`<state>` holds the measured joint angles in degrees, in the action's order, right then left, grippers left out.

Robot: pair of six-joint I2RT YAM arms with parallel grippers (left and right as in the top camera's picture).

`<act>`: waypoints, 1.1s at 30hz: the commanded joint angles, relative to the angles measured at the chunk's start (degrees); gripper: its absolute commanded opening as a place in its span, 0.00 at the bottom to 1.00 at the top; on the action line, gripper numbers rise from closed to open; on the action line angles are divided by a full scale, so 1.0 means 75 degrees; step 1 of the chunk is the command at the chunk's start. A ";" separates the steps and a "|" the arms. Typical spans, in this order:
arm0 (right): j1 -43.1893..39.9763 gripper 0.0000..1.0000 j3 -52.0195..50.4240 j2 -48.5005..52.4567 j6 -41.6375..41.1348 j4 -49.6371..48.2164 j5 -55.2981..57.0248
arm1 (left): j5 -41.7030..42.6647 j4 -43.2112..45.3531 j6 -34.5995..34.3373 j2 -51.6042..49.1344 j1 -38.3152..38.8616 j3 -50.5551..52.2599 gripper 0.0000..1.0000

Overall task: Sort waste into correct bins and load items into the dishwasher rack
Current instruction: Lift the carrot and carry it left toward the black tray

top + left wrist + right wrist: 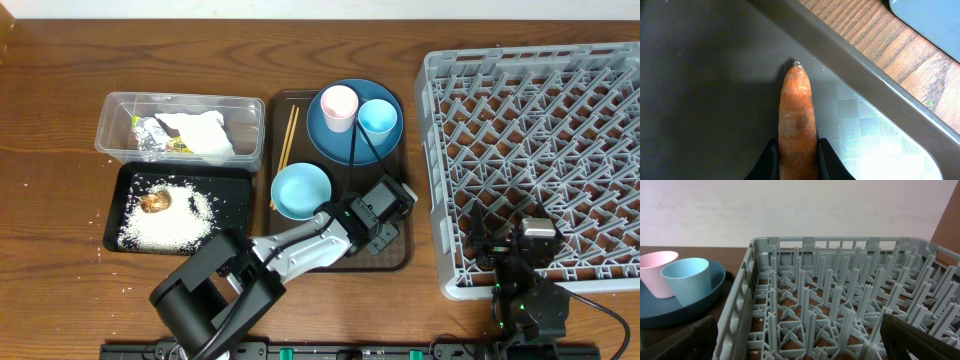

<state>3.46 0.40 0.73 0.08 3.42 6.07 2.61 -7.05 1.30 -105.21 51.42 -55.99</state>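
My left gripper (pixel 797 161) is shut on the orange carrot (pixel 797 112), whose tip is at the brown serving tray's surface. In the overhead view this gripper (pixel 385 228) sits over the tray's front right part and hides the carrot. My right gripper (pixel 800 345) is open and empty above the grey dishwasher rack (pixel 840 305), over its front left corner (pixel 512 238). The dark-blue plate (pixel 335 140) carries the pink cup (pixel 339 106) and the light blue cup (pixel 377 118). The light blue bowl (pixel 301 190) and the chopsticks (pixel 289 138) lie on the tray.
The clear tub (pixel 112 120) at the back left holds white tissue (pixel 210 135), foil (pixel 150 135) and a yellow-green packet. The black tray (pixel 235 195) in front of it holds rice (pixel 190 215) and a brown lump (pixel 155 202). The brown serving tray (pixel 400 255) lies beside the rack (pixel 540 120).
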 commanded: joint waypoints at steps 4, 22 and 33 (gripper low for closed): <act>-0.0052 0.99 -0.0012 -0.0009 -0.0035 0.0023 0.0073 | -0.0533 -0.0085 0.0017 0.0734 -0.0050 -0.0090 0.06; -0.0052 0.99 -0.0012 -0.0009 -0.0035 0.0023 0.0073 | -0.3730 -0.2725 -0.1979 0.5531 -0.2398 -0.0087 0.06; -0.0052 0.99 -0.0012 -0.0009 -0.0035 0.0023 0.0073 | -0.2448 -0.4039 -0.5400 0.5794 -0.6481 0.0248 0.06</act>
<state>3.46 0.40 0.73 0.05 3.42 6.07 -21.28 -37.95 -30.46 -60.51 7.29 -55.68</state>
